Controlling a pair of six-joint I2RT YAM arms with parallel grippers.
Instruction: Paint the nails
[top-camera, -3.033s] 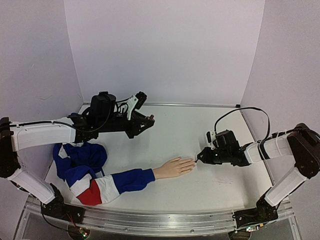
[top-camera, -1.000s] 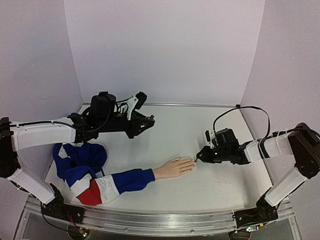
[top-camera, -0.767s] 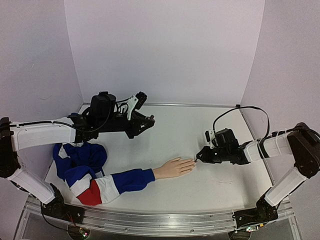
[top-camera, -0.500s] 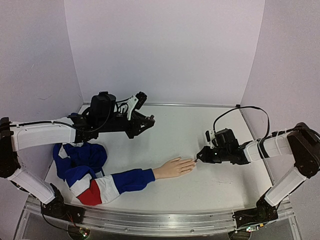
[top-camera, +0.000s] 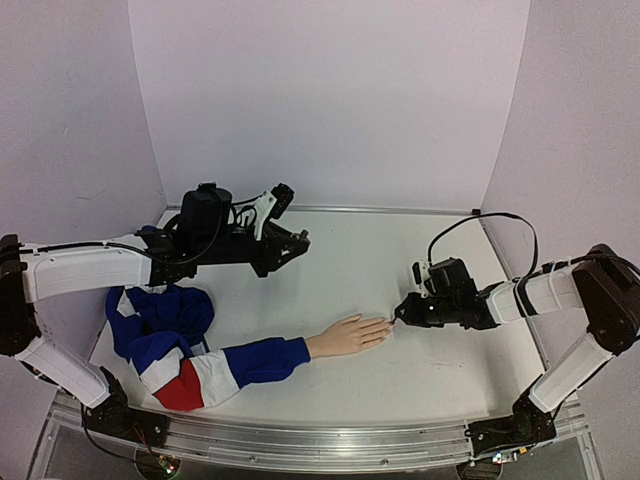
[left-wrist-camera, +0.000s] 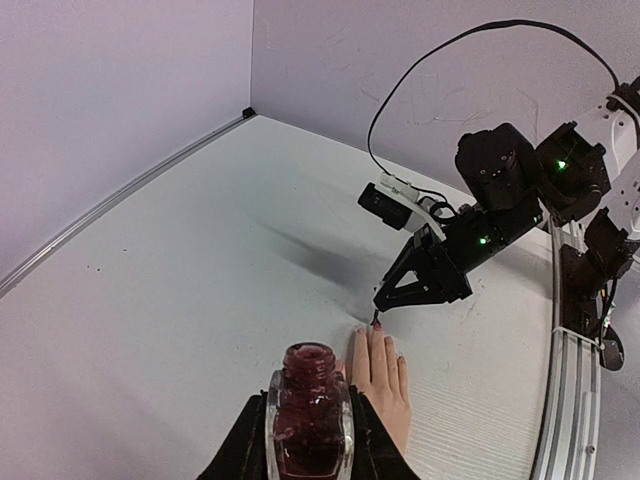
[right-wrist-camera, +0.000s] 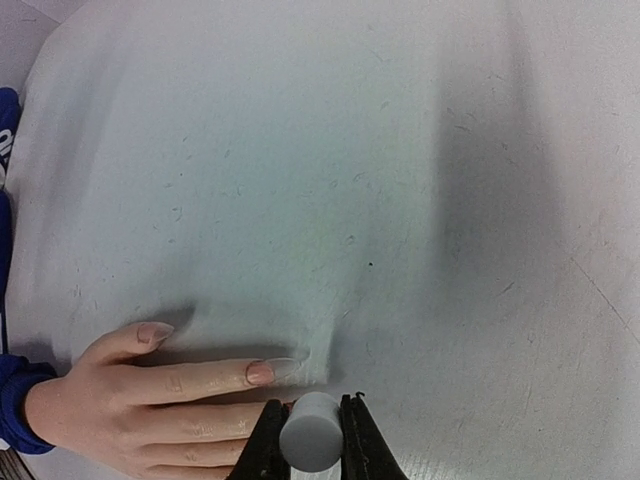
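Both arms busy here. My left pincer (left-wrist-camera: 308, 452) is clamped on the little polish bottle (left-wrist-camera: 308, 400), open at the neck, dark red inside, held upright above the counter (top-camera: 420, 250). From the top camera it sits at about 11 o'clock from the mannequin hand (top-camera: 345, 335).

My right pincer (top-camera: 402, 313) is closed tight on the pale grey cap (right-wrist-camera: 310, 432), with the brush (left-wrist-camera: 377, 318) poking out below it. It comes in from 3 o'clock, right at the fingertips.

The mannequin hand lies flat, palm down, near the 6 o'clock edge of the counter, with its fingers pointing to 3 o'clock. The blue, white and red sleeve (top-camera: 240, 365) trails off toward 9 o'clock and bunches up there.

The nails (right-wrist-camera: 262, 373) are at the 3 o'clock end of the hand, just beside the cap in my right wrist camera. The brush tip looks like it's right on a fingertip. Whether it actually touches the nail, I can't tell from these angles.
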